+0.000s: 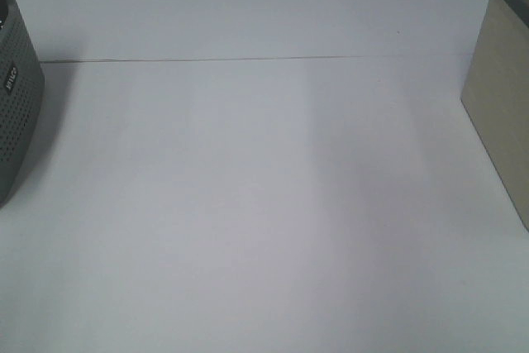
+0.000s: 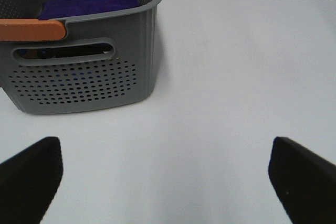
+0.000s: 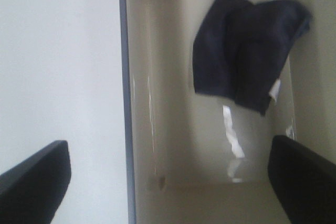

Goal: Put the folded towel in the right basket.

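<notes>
The folded towel [image 3: 247, 51] lay on the floor of the right basket [image 3: 144, 103]. Above that basket hung the right gripper [image 3: 169, 177], spread wide and empty. The left gripper [image 2: 165, 174], likewise spread, hung across the white table [image 1: 248, 204] from it.

Looking down into it: right gripper [image 3: 168, 174] is hanging above the open cream plastic basket [image 3: 157, 129], its black fingers [image 3: 34, 182] spreading wide and gripping nothing. One finger is sitting over the white table [image 3: 58, 51], the other over the basket interior. The dark navy folded cloth towel [image 3: 241, 51] is lying slightly rumpled at one end of the basket floor. The glossy floor is throwing white glare streaks beside it. The basket's grey-blue rim [image 3: 123, 77] is bordering the table.
</notes>
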Tool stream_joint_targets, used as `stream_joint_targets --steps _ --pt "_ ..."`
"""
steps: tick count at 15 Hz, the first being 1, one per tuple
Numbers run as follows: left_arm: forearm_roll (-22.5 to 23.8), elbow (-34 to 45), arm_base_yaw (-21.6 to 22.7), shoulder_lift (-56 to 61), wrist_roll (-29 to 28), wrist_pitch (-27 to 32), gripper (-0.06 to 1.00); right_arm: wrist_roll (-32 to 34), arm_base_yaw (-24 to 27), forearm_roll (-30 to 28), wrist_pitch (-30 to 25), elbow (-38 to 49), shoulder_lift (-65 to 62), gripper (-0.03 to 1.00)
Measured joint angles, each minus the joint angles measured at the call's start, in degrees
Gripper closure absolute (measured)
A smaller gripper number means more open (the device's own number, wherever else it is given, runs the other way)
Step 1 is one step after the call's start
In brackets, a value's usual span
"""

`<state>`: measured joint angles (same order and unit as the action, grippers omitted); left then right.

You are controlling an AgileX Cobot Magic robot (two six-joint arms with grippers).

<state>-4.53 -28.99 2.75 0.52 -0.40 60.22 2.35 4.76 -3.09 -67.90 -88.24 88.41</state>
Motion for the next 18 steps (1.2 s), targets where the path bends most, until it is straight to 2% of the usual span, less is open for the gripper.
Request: stream_joint_targets --steps 1,2,3,5,7,9,14,15,18 --pt "0.00 0.00 0.00 0.00 0.00 0.00 -0.05 -0.86 0.00 -0.17 2.75 8.88 -8.37 -0.01" --pt "0.00 0.00 0.00 0.00 0.00 0.00 -0.05 -2.35 0.00 0.97 6.59 21.83 -21.08 -0.01" --pt "0.00 0.00 0.00 0.00 0.00 0.00 -0.05 -2.98 0.00 1.55 7.73 28.76 -28.99 -0.01" --pt "0.00 0.00 0.00 0.00 0.00 0.00 -0.05 -2.92 0.00 2.41 8.02 40.05 -44.35 -0.01" --pt "0.00 0.00 0.00 0.00 0.00 0.00 -0.05 -2.92 0.00 2.46 7.85 47.78 -58.38 -0.01" --pt "-0.06 0.00 0.00 0.00 0.00 0.00 -0.05 -3.61 0.00 2.46 7.85 53.23 -69.10 -0.01" --pt "-0.06 0.00 0.00 0.00 0.00 0.00 -0.05 -4.35 -4.64 3.09 6.99 60.45 -80.56 -0.01" --pt "-0.11 0.00 0.00 0.00 0.00 0.00 -0.05 -4.35 -4.93 2.69 6.07 61.25 -86.34 -0.01" --pt "-0.11 0.00 0.00 0.00 0.00 0.00 -0.05 -4.35 -4.93 2.23 4.76 62.11 -88.64 -0.01"
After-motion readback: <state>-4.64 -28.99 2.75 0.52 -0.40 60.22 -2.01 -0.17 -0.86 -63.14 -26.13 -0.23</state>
